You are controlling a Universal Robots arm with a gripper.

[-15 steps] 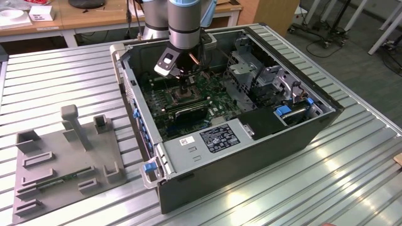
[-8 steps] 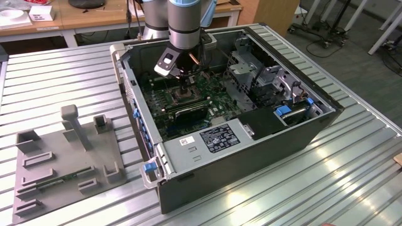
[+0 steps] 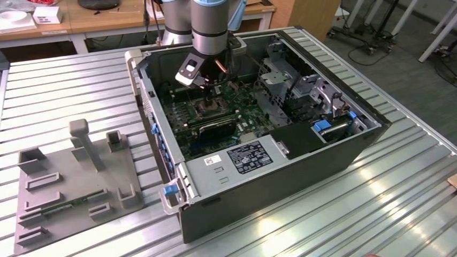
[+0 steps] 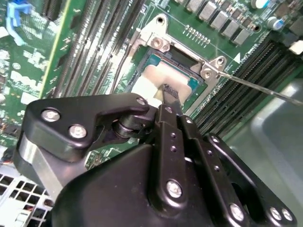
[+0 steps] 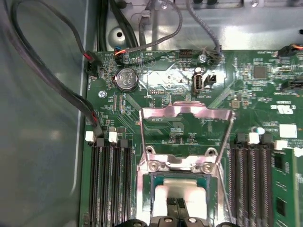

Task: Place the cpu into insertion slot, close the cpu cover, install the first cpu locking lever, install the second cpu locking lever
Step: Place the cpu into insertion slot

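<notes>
The cpu [image 4: 158, 75] flat in its socket [image 4: 182, 57], just under the end effector [image 4: 169, 93]

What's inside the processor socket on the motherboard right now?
The chip sits in the socket, pale face up. The hand covers one edge, and anything beneath the chip is hidden.

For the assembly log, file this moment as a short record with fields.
cpu: in the socket, pale face up
cpu cover: swung open, clear of the cpu
gripper: directly over the cpu's face, inside the computer case
computer case: open, lying on the slatted metal table
fixture tray: grey, at the exterior view's left of the case
</notes>
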